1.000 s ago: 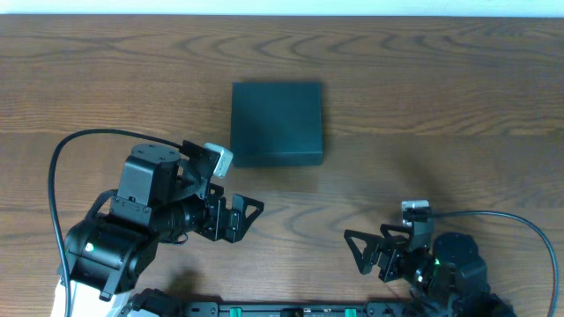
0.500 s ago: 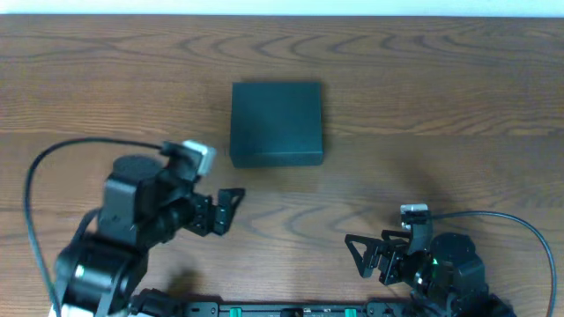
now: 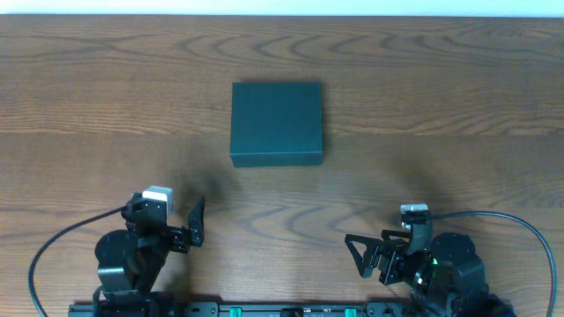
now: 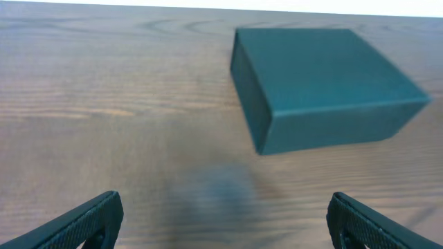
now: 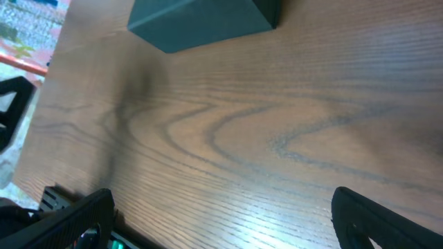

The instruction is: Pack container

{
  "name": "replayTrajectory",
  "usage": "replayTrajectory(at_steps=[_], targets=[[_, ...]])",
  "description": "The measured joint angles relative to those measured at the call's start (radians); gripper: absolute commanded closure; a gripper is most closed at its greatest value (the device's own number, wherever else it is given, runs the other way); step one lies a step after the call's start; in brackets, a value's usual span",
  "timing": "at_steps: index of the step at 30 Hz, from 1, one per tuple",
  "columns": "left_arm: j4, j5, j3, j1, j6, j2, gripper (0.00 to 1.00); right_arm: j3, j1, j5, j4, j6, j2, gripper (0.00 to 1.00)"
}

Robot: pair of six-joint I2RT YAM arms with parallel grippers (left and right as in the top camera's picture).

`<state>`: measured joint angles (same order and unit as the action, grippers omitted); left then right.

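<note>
The container (image 3: 277,122) is a dark green square box, lid shut, lying flat on the wooden table (image 3: 441,106) at the middle. It also shows in the left wrist view (image 4: 325,86) and at the top of the right wrist view (image 5: 201,17). My left gripper (image 3: 196,222) is open and empty near the front left edge, well short of the container; it shows in the left wrist view (image 4: 223,225) too. My right gripper (image 3: 359,255) is open and empty at the front right, and in the right wrist view (image 5: 221,221).
A rail with green lights (image 3: 282,310) runs along the table's front edge between the arms. A black cable (image 3: 520,224) loops from the right arm. Clutter shows beyond the table edge in the right wrist view (image 5: 28,28).
My left arm has pulled back from beside the container toward the front left edge and lowered. The right arm and the container have not moved.
</note>
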<state>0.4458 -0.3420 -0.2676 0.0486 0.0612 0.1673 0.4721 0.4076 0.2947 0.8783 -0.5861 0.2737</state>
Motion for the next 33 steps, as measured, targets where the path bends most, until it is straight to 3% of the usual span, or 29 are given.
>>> replayTrajectory(at_steps=[9,33], targets=[[-0.042,0.006,0.127,0.004,-0.001,-0.152,0.05,0.0,0.0,0.0,0.0,0.0,0.0,0.0],[-0.043,0.006,0.127,0.004,0.018,-0.155,0.05,0.0,0.0,0.0,0.0,0.0,0.0,0.01]])
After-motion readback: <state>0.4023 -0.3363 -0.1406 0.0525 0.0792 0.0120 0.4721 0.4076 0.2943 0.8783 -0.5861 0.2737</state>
